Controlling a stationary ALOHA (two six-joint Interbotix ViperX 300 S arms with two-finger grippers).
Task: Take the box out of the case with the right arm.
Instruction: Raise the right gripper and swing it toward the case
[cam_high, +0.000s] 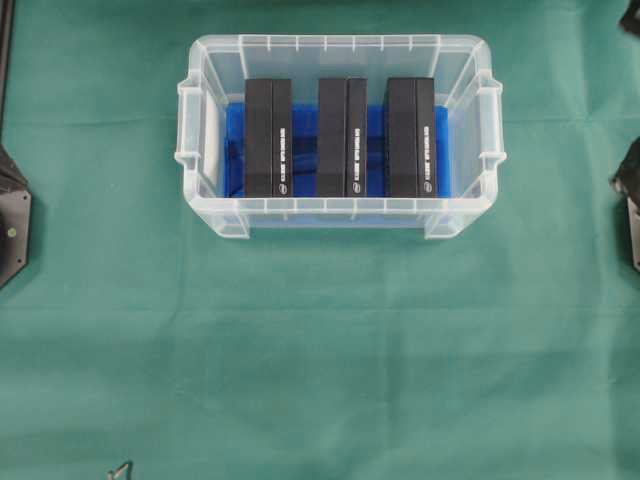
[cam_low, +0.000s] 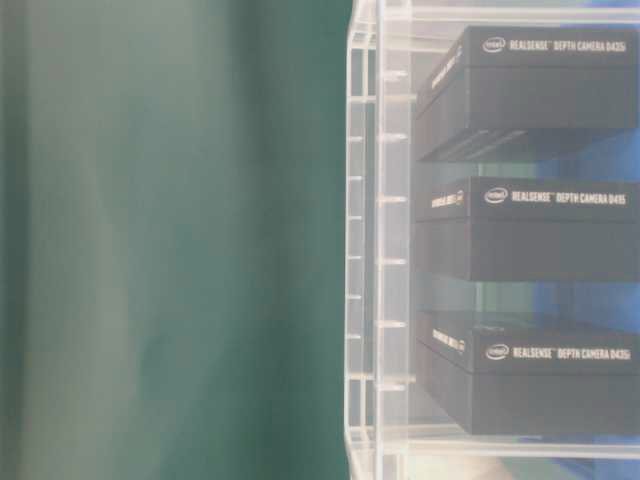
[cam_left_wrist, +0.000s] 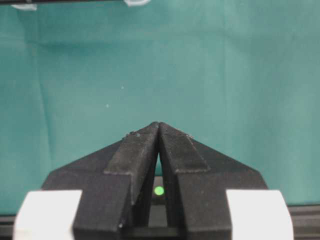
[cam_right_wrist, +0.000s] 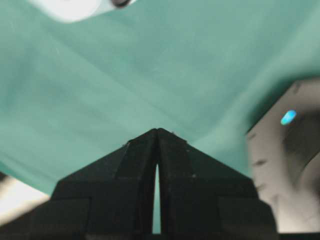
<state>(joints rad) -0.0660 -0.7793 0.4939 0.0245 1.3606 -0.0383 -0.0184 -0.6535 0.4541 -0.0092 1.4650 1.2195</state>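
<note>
- The left hand (cam_left_wrist: 159, 125) is pressed closed and empty above the green cloth (cam_high: 300, 350) on the bench.
- The case (cam_high: 205, 130) sits far centre, holding three black boxes: left box (cam_high: 268, 137), middle box (cam_high: 341, 137), right box (cam_high: 410, 137).
- Their labels read "Intel RealSense Depth Camera".
- The right hand (cam_right_wrist: 157, 131) is closed and empty.

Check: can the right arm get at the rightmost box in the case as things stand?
Probably yes. The case has no lid, and the rightmost box stands exposed with gaps beside it. The right gripper is shut over bare cloth, so it must open first.
</note>
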